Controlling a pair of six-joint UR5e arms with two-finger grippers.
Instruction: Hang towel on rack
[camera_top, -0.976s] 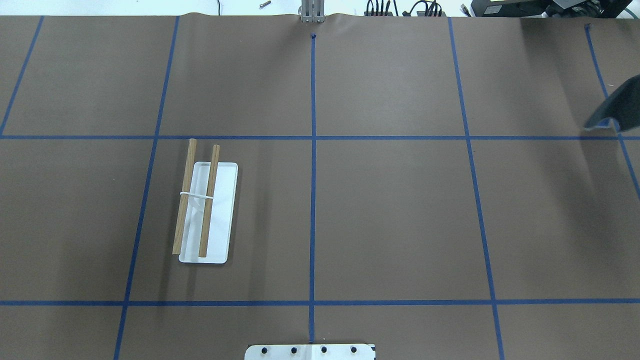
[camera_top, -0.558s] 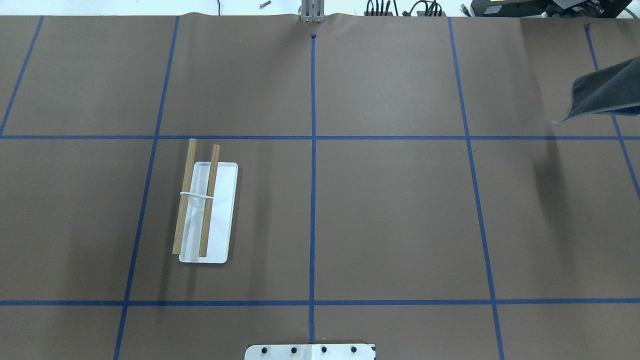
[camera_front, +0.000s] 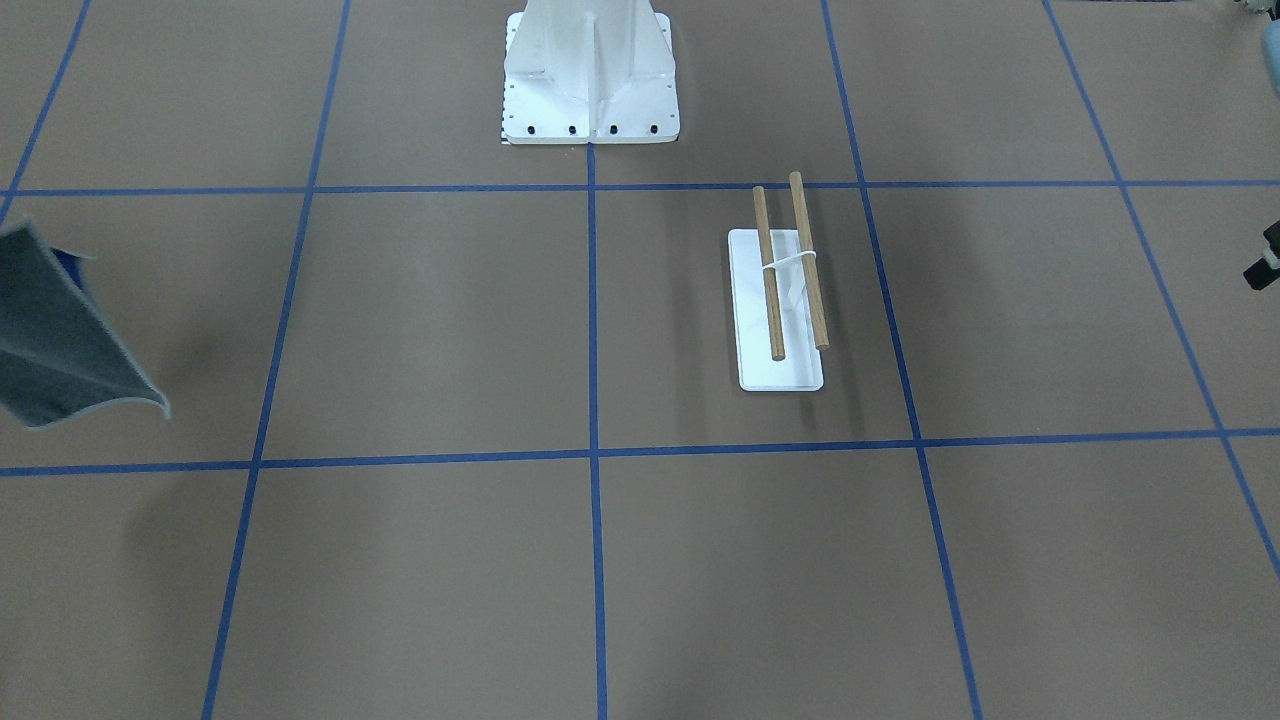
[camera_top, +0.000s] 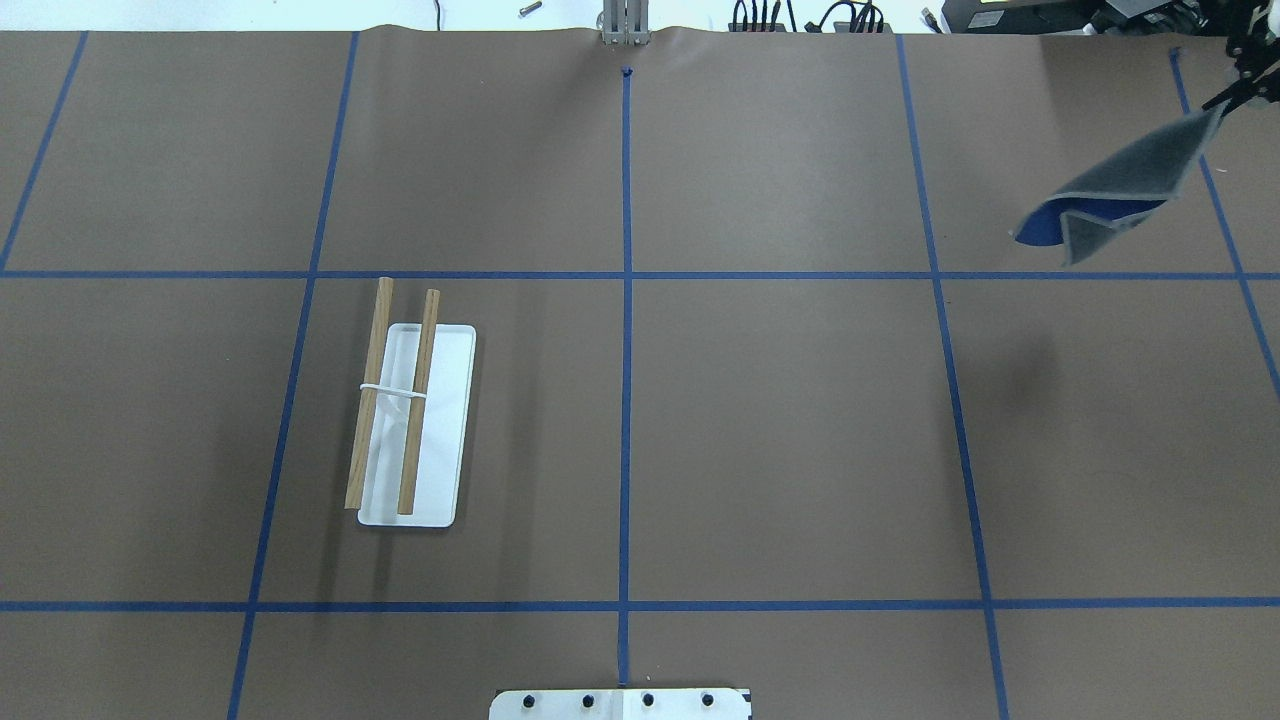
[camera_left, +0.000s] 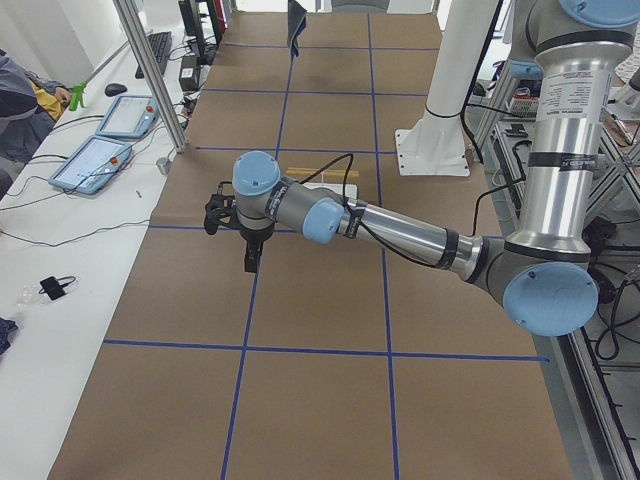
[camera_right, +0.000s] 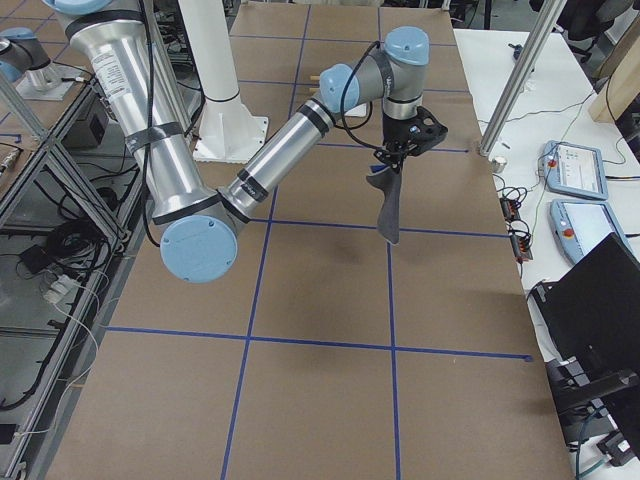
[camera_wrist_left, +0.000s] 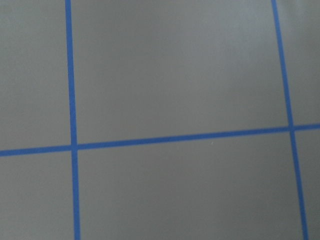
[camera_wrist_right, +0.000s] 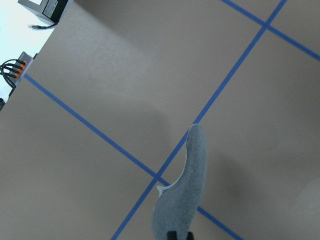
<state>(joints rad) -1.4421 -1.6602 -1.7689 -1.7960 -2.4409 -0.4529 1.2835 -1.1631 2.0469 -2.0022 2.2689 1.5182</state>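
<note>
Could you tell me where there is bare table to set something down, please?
The middle squares between the rack and the towel, which hangs from the right gripper, are bare, as is the near row beside the robot mount. Only the rack's square is crowded.

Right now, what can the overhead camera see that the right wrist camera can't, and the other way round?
Only the overhead view shows the rack and the white robot mount. Only the right wrist view looks straight down the hanging towel from close up. Both show the towel, pinched by the right gripper, above the brown table with its blue tape lines.
</note>
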